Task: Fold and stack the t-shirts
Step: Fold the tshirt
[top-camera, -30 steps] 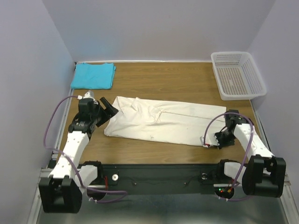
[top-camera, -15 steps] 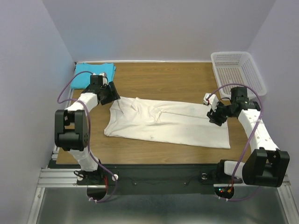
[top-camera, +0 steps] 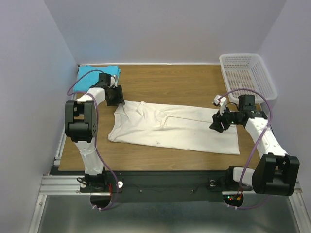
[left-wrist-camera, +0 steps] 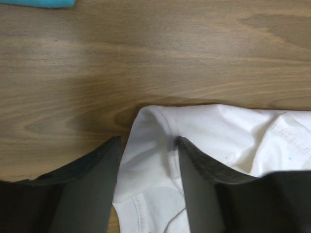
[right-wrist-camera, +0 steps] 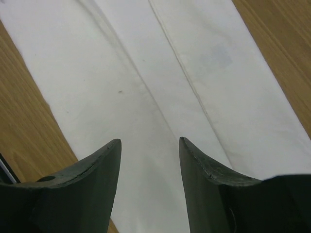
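The left gripper (top-camera: 116,95), fingers spread, straddles the far left corner of the cream shirt (top-camera: 170,128). The right gripper (top-camera: 217,124), also spread, hovers over the shirt's right end. The shirt lies flat mid-table (top-camera: 170,82), its long axis running left to right, rumpled end left. The turquoise shirt (top-camera: 92,75) lies folded in the far left corner.
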You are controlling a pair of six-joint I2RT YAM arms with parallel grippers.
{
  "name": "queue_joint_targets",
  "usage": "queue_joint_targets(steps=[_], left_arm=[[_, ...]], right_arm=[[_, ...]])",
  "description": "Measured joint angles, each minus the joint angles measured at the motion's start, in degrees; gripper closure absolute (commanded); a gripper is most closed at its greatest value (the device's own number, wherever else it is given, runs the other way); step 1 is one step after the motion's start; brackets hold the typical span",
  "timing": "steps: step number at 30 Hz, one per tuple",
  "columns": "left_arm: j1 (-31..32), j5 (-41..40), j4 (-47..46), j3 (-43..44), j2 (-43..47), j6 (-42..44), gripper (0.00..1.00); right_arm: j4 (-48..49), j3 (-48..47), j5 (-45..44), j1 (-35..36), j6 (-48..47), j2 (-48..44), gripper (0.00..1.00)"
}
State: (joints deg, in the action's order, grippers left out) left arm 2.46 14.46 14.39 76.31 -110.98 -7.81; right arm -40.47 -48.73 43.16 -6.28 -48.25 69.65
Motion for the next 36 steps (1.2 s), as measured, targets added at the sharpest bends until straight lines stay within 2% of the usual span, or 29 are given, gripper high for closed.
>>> queue_joint_targets(steps=[4,5,7,8,18,22,27,32,36], left_arm=[[0.07,0.63,1.64,0.35,-1.51,1.6,0.6],[0.13,0.79,1.97,0.66,-1.79,1.7,0.71],[0.2,1.03,2.6,1.53,-2.27,2.47,0.86],[0.31,1.07,2.67,1.92,-2.62,2.62,1.0],[1.33,0.0,4.63,6.23,-4.37,3.76,1.0],[2.45,-1.46,5.64,10.99,-4.87,4.81,1.0],[5.14,-3.28,6.78,23.39,-9.94,5.88,1.0],[7.15,-4.55,8.96,41.31,-21.62,5.86,1.0],[7.56,-4.46,10.16,52.28,-29.77,4.9,1.0]], right_arm=[[1.99,1.36,0.87,0.0,2.12,-0.66,0.43],[2.43,1.6,0.98,0.0,2.56,-0.72,0.43],[2.8,1.79,1.09,0.0,3.32,-0.83,0.43],[3.3,1.86,1.22,0.0,3.76,-1.05,0.43],[5.18,1.86,1.9,0.0,5.27,-1.97,0.43],[5.49,1.86,2.05,0.0,5.68,-1.97,0.43],[6.29,1.86,2.1,0.0,6.21,-1.97,0.43],[6.91,1.86,2.05,0.0,6.78,-2.01,0.43],[7.93,1.86,1.66,-0.02,7.65,-2.1,0.43]])
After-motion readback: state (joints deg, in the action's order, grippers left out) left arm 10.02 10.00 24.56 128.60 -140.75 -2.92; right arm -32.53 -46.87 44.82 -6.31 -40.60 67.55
